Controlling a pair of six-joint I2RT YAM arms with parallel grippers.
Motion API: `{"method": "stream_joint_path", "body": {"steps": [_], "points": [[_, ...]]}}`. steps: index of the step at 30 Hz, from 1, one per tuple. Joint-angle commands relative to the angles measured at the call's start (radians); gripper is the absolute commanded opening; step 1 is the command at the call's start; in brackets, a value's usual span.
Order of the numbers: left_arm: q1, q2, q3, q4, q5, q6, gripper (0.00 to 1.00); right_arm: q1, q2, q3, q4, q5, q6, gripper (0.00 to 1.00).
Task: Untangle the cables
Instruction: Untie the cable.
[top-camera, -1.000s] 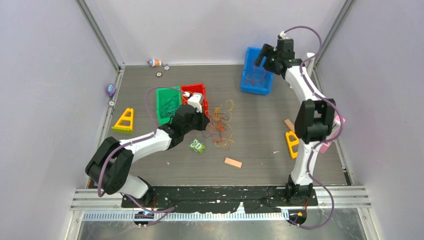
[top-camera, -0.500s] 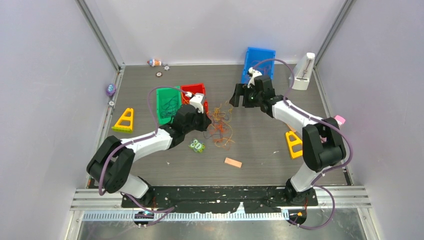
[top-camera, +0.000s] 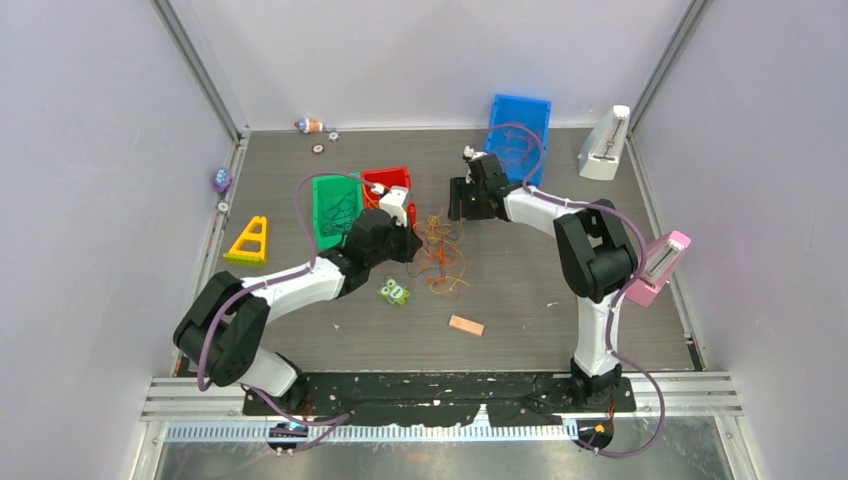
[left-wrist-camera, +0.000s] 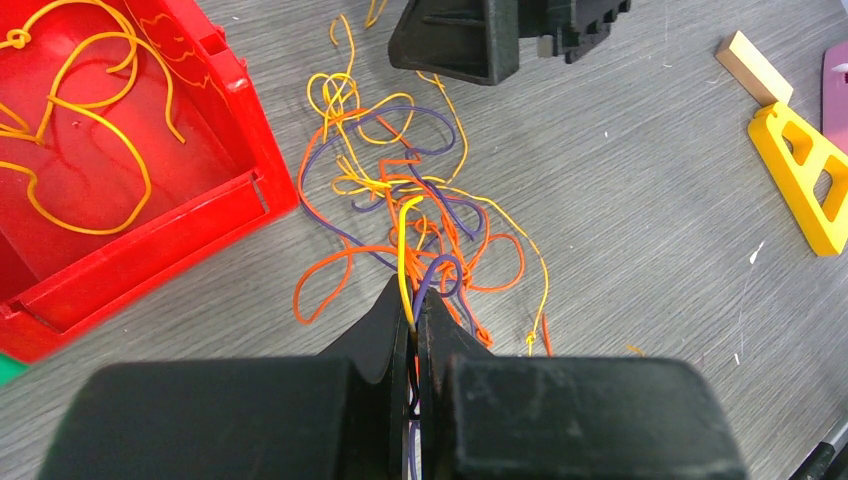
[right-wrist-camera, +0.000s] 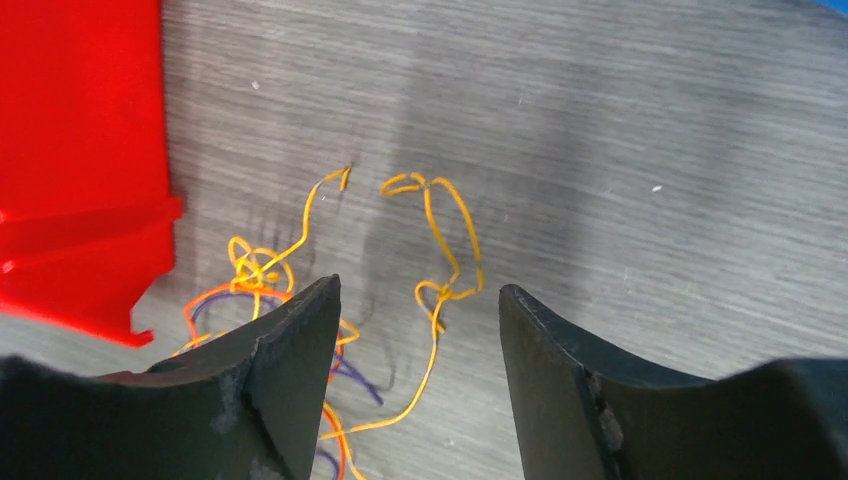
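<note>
The left gripper (left-wrist-camera: 413, 325) is pinched tight on a yellow strand and a purple strand of the thin orange, yellow and dark purple cables (top-camera: 440, 250), which lie in a loose tangle on the grey wood-grain bench (top-camera: 520, 280) at the middle of the top view. From the left wrist view the heap (left-wrist-camera: 410, 215) spreads upward from the fingertips, with the red plastic bin (left-wrist-camera: 130, 150) just to its left holding a few yellow strands of its own.

The right gripper (right-wrist-camera: 418, 330) stands with its jaws well apart and nothing between them, poised above the far edge of the tangle, over a lone yellow loop (right-wrist-camera: 440, 250). In the top view it sits just right of the red bin (top-camera: 392, 180).

A green plastic bin (top-camera: 335, 205) with dark strands inside adjoins the red one on the left. A blue bin (top-camera: 520, 125) stands in the upper middle of the frame, behind the right arm. A small green toy block (top-camera: 394, 291) lies close beside the tangle's lower left. A small tan block (top-camera: 466, 325) lies below it, apart. A yellow triangular frame (top-camera: 249, 240) sits at the left edge, a white stand (top-camera: 605, 145) at upper right, and a pink one (top-camera: 655, 268) at the right.
</note>
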Motion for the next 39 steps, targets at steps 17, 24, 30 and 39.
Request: {"method": "stream_joint_path", "body": {"steps": [17,24,30,39], "points": [[-0.002,0.005,0.041,0.02,0.022,0.007,0.0,-0.123,-0.532,0.135,-0.32,0.408,-0.066,0.05],[-0.015,0.053,0.086,-0.014,0.046,0.002,0.0,-0.277,-0.732,0.355,-0.45,0.377,-0.043,0.05],[-0.027,0.15,0.188,-0.144,0.051,0.013,0.0,-0.291,-0.672,0.729,-0.601,0.362,-0.039,0.05],[-0.062,0.345,0.358,-0.266,0.087,0.03,0.0,-0.292,-0.545,1.169,-0.667,0.275,0.017,0.05]]}}
